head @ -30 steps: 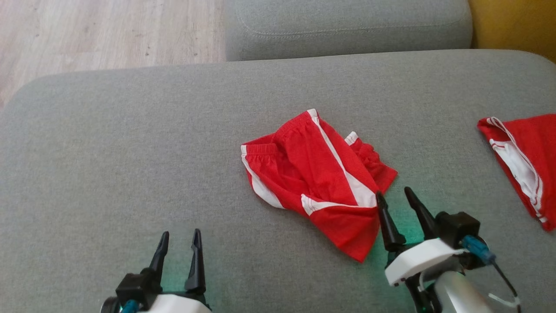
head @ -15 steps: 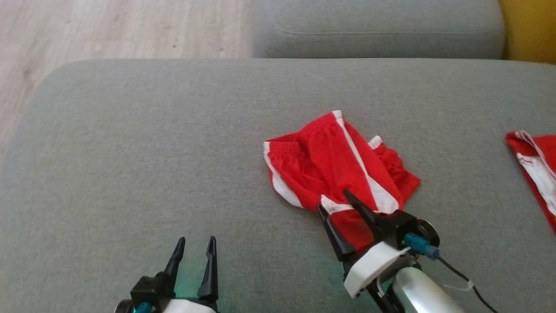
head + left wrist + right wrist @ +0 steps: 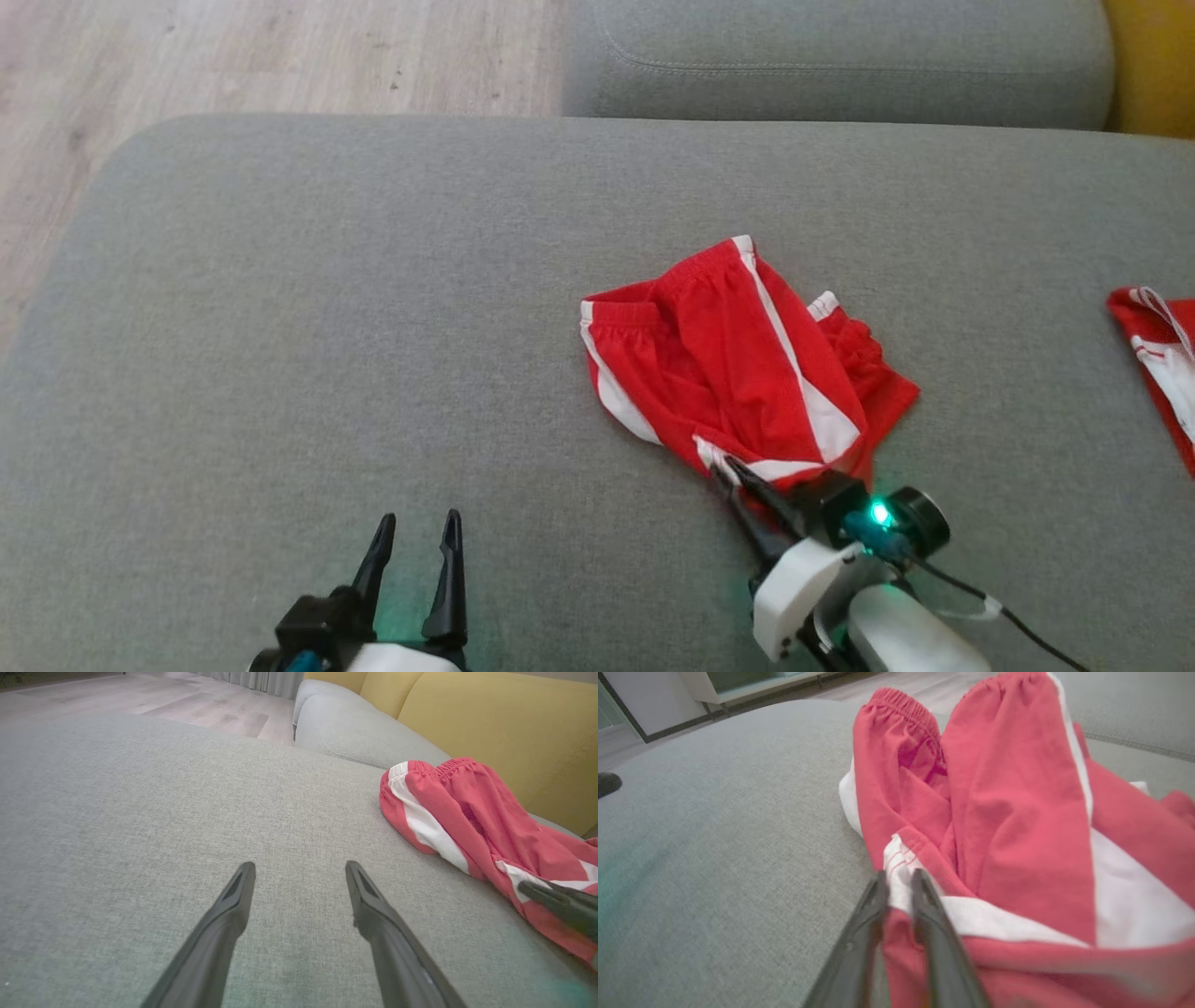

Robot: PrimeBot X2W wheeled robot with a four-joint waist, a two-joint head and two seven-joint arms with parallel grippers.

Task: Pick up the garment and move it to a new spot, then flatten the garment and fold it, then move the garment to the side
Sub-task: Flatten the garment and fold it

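Right gripper is down at the near corner of the red garment, its two dark fingers drawn almost together with the white-trimmed hem pinched between them; from the right wrist view, cloth fills the narrow gap, so that's a grip on the hem; the garment lies crumpled right of centre on the big grey seat cushion, elastic waistband on its far-left side, white stripes running across it, near corner bunched up at the fingertips; left gripper hangs low at the near left, fingers spread wide, nothing between them, well apart from the cloth; plenty of room on that side, a broad bare stretch of grey fabric running out to the cushion's rounded left edge, where the pale wood floor begins; beyond the garment there's bare cushion too, up to the far edge, which meets a second grey cushion, with a yellow backrest at the far right corner; over on the right, a second red-and-white garment lies at the picture's edge, well apart from the first, a bare strip of cushion between the two.
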